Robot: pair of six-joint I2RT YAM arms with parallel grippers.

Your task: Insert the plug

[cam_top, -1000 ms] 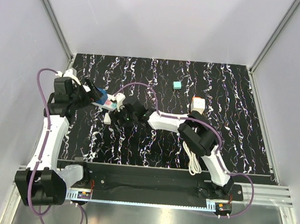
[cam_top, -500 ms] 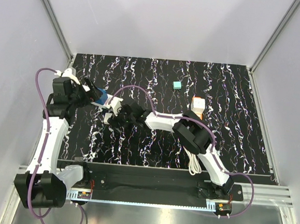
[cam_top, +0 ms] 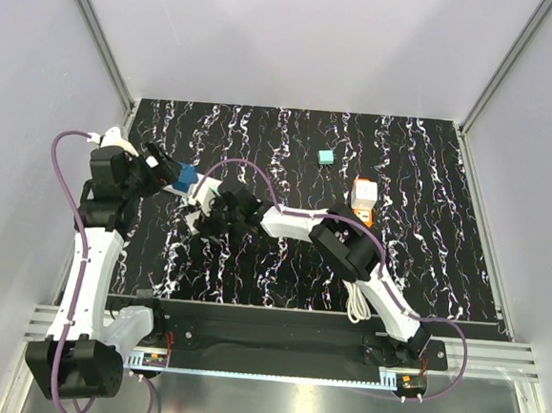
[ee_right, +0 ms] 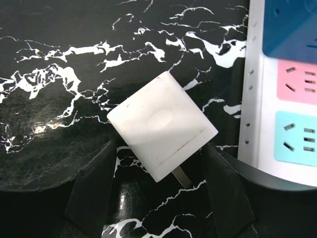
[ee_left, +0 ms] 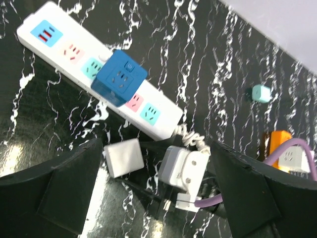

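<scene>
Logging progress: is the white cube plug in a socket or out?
Out. The white cube-shaped plug lies on the black table beside the white power strip, metal prong exposed, between the right end effector's fingers.

Smooth, matt white plastic plug (ee_right: 161, 124) with a bare metal prong lies on a glossy black, marble-patterned bench (ee_right: 59, 44); power strip (ee_left: 55, 49) of smooth plastic.

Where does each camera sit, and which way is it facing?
Top external: above, behind the bases, looking down on the table; both arms show.
Left wrist: on the left gripper, facing down at the white strip; its fingers show below.
Right wrist: on the right gripper, close over the plug; its fingers flank it.
Shared: both wrist views show the plug and blue adapter.
</scene>
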